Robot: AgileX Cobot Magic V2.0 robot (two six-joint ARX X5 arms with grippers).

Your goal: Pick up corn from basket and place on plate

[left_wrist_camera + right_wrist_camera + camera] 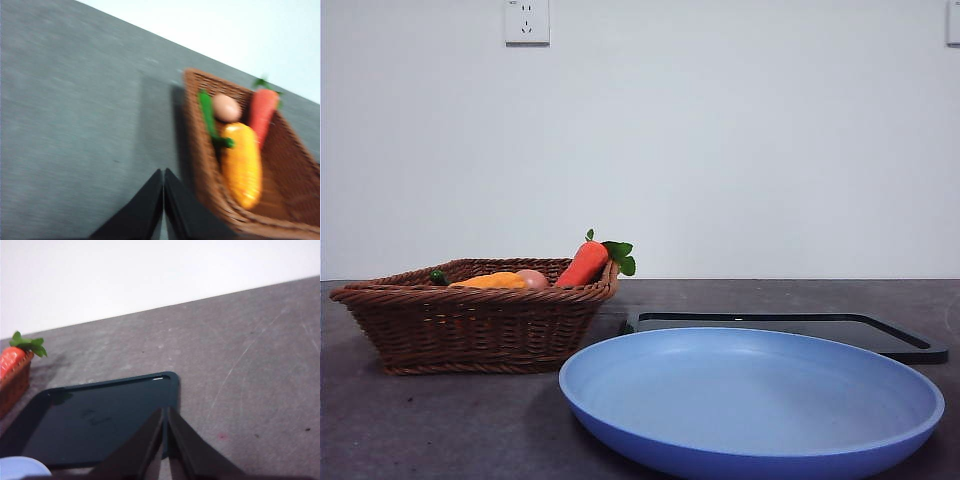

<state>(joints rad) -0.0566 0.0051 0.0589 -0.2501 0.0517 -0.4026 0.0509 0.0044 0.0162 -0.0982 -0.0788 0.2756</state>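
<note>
The yellow-orange corn point(242, 165) lies in the dark-brown wicker basket point(295, 165); in the front view only the top of the corn point(492, 281) shows above the basket's rim point(470, 296). The light-blue plate point(750, 400) sits at the front, right of the basket. My left gripper point(163, 172) is shut, hovering over bare table beside the basket's outer wall. My right gripper point(165, 412) is shut above the corner of the black tray point(100, 420). Neither gripper appears in the front view.
A red-orange carrot point(584, 262) leans on the basket's rim, beside a pinkish egg point(532, 278) and a green item point(207, 112). The flat black tray point(790, 330) lies behind the plate. A wall runs along the table's far edge.
</note>
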